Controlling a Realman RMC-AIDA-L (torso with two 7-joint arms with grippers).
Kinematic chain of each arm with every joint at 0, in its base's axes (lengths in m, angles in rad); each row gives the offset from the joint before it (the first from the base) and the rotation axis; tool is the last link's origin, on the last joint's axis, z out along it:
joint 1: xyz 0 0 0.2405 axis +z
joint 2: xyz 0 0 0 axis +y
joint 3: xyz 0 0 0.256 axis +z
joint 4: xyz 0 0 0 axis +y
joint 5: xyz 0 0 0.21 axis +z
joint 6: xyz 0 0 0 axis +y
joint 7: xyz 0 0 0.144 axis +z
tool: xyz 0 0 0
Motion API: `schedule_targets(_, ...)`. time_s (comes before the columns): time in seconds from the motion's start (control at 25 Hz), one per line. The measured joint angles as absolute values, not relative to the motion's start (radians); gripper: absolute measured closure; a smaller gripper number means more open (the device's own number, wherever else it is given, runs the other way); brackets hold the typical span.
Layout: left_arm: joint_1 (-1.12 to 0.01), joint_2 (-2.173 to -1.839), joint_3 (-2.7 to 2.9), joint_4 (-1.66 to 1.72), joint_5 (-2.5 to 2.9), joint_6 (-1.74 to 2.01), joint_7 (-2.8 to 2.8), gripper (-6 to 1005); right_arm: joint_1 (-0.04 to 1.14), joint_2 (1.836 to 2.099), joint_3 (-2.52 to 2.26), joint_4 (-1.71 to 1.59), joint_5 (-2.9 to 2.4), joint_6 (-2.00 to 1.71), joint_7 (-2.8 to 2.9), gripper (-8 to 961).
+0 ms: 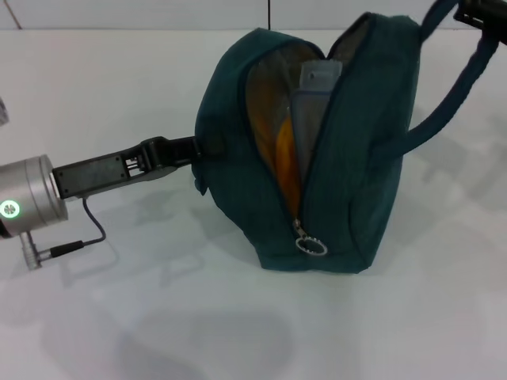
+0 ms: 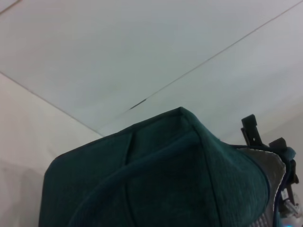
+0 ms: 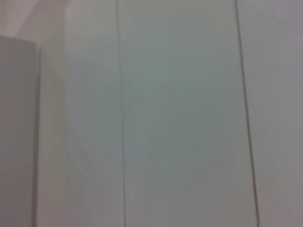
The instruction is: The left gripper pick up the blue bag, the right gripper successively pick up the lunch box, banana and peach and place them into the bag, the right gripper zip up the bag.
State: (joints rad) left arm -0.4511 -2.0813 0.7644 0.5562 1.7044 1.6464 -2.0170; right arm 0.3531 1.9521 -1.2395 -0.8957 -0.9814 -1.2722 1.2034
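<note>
The left claw (image 1: 192, 150) pinches the blue bag (image 1: 356, 174) at its side, steadying it on the white bench (image 1: 119, 317). The right claw (image 1: 482, 14) grips a handle. The banana (image 1: 287, 154) is inside; zipping comes next, via the ring pull (image 1: 311, 245).

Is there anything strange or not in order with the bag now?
The blue bag stands on the table with its zipper wide open, the ring pull at the low end. Something orange, probably the banana, shows inside. Nothing is spilled or damaged.
</note>
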Motion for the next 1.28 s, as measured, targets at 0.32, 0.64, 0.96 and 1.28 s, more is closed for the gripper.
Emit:
schedule_targets(0.32,-0.460,-2.082,0.765,0.512,1.698,1.635,-1.975,929,0.458,1.976,-1.242,-0.755,-1.262,-1.156,1.328,95)
schedule_targets(0.64,-0.469,-2.082,0.764,0.511,1.704,1.614,-1.972,927,0.408,1.991,-1.196,-0.737,-1.356,-1.297,1.384,95)
schedule_targets(0.96,-0.470,-2.082,0.765,0.511,1.705,1.614,-1.961,924,0.324,2.012,-1.030,-0.761,-1.257,-1.505,1.252,96)
schedule_targets(1.28,-0.470,-2.082,0.764,0.511,1.704,1.612,-1.961,922,0.314,2.003,-1.034,-0.751,-1.267,-1.801,1.211,96)
